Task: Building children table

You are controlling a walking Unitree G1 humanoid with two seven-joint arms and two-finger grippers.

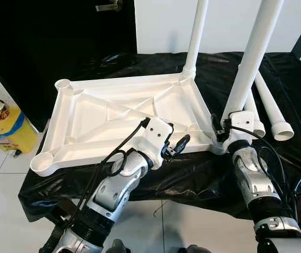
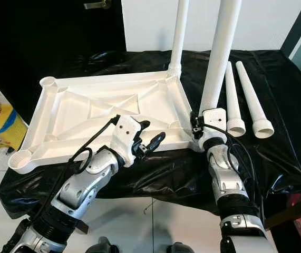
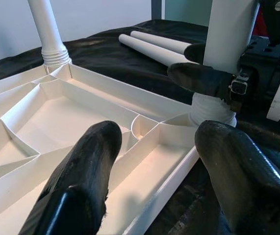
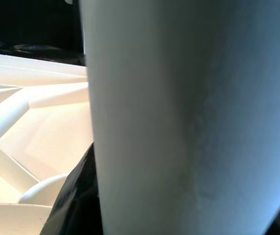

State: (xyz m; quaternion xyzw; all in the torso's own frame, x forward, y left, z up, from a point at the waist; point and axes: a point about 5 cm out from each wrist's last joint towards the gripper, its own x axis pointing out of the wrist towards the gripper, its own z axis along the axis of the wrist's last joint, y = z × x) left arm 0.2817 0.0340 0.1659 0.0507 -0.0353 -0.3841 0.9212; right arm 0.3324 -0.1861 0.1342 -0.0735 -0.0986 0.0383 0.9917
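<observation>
The right end effector (image 1: 220, 128) is closed around the lower part of a white table leg (image 1: 251, 58), which stands upright in the socket at the near right corner of the upturned white tabletop (image 1: 108, 113). In the right wrist view this leg's pale shaft (image 4: 189, 117) sits close against the camera, with a black finger (image 4: 78, 196) pressed to its side.

The left end effector (image 1: 179, 145) hovers just over the tabletop's near edge, a little left of that corner, its two black fingers (image 3: 88, 161) spread well apart and gripping nothing. Between them the left wrist view looks across the ribbed underside toward the held leg's threaded base.

The tabletop lies underside up on the black-draped surface (image 1: 192, 176), reaching from its left edge toward the middle. A second leg (image 1: 195, 39) stands upright in the far right corner socket. Two loose legs (image 2: 245, 100) lie side by side on the surface near its right edge, wide ends toward the robot.
</observation>
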